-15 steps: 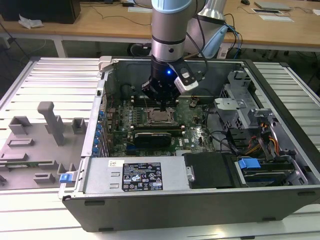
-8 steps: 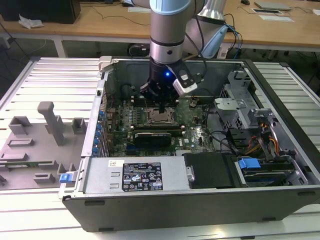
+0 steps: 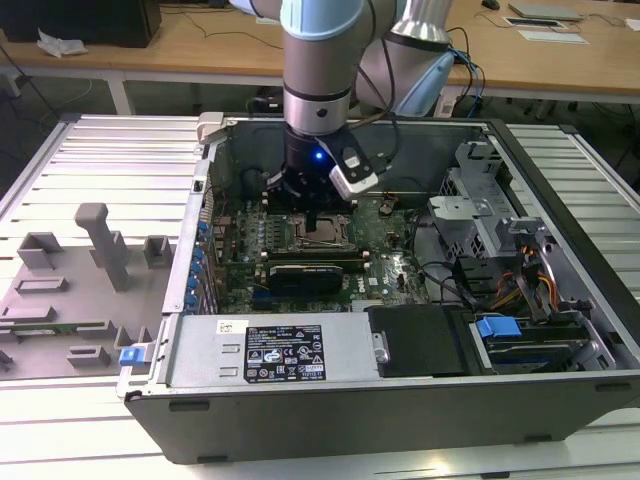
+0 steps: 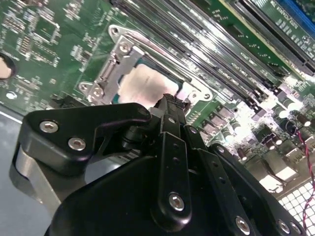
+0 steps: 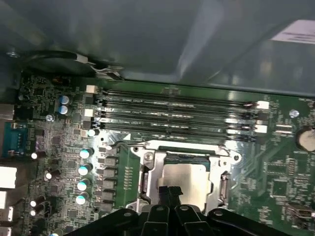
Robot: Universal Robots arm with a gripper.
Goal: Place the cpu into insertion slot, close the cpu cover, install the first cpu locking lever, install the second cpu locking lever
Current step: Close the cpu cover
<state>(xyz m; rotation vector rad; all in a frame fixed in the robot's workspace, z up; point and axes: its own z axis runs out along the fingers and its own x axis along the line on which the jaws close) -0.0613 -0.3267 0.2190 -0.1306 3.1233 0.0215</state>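
Green motherboard (image 5: 275, 187): one cpu (image 5: 189, 177), one cpu cover (image 5: 147, 156), one pincer (image 5: 170, 191).

cpu (image 5: 186, 178) in insertion slot (image 5: 144, 183), pincer (image 5: 170, 192) at its edge

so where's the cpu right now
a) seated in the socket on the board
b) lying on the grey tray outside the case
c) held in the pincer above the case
a, the cpu lies flat under the cpu cover, showing through its window.
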